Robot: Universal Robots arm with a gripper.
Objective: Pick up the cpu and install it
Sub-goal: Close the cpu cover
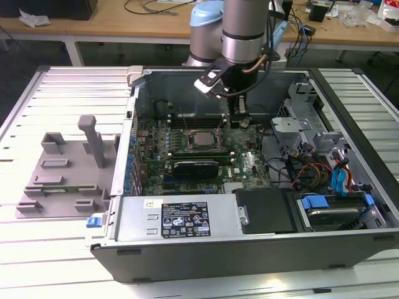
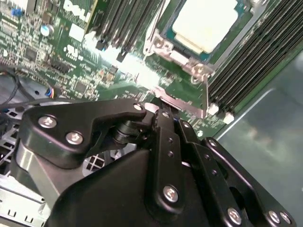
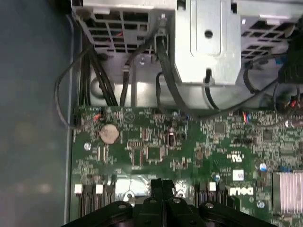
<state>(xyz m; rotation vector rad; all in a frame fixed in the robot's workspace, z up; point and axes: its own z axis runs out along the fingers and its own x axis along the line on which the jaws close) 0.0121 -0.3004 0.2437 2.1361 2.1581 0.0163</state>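
Observation:
The cpu (image 1: 201,138) lies flat in the motherboard socket inside the open computer case (image 1: 349,134), its pale metal top facing up. In the second wrist view the cpu (image 2: 206,23) sits inside the socket's metal frame (image 2: 182,101). My gripper (image 1: 239,119) hangs low over the board, just to the exterior view's right of the socket. Its black fingers are shut together with nothing between them. In the second wrist view the gripper (image 2: 160,105) has its tip right at the edge of the socket frame. The first wrist view has the gripper (image 3: 163,183) above the green board.
A grey fixture tray (image 1: 62,174) lies outside the case on the exterior view's left. Memory slots (image 2: 255,61) flank the socket. A metal drive cage (image 3: 208,42), black cables (image 3: 109,85), a coin battery (image 3: 108,134) and a heatsink (image 3: 289,189) surround the gripper.

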